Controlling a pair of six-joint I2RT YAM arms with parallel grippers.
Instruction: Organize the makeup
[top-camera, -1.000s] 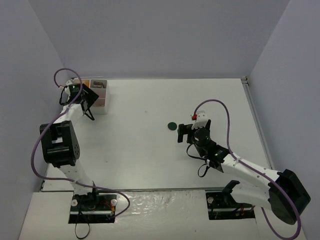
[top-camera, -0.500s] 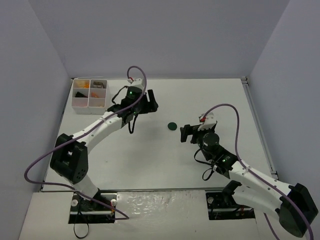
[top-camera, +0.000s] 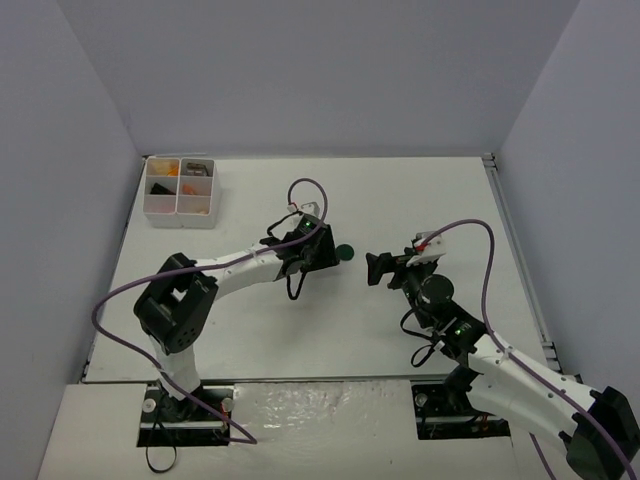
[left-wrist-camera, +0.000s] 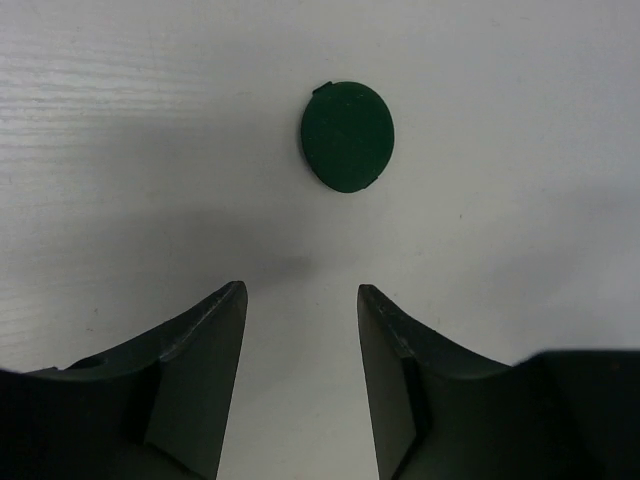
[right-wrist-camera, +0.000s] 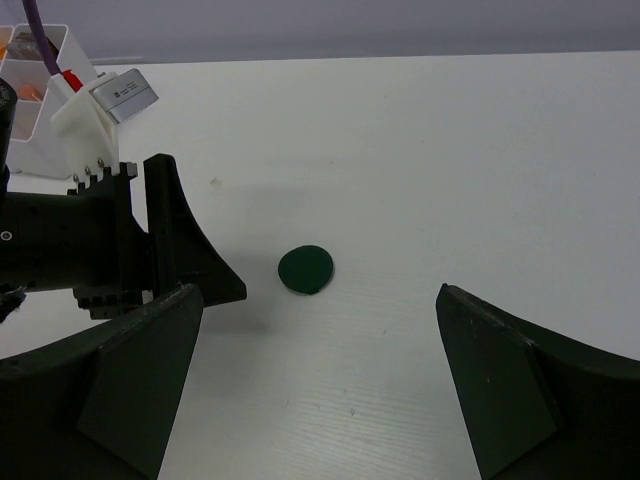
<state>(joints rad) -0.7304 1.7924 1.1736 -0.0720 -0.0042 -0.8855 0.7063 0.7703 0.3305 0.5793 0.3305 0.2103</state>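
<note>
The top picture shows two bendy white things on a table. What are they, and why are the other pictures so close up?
They are white robot arms, each ending in a black two-finger claw called a gripper. The top picture comes from a camera fixed above them. The other two come from little cameras on the wrists, so each claw's fingers look huge. On the white table lies a dark-green round compact, a piece of makeup. The left gripper and the right gripper are open on either side of it, holding nothing. In the far left corner stands a white six-compartment plastic box with orange and dark things inside.
</note>
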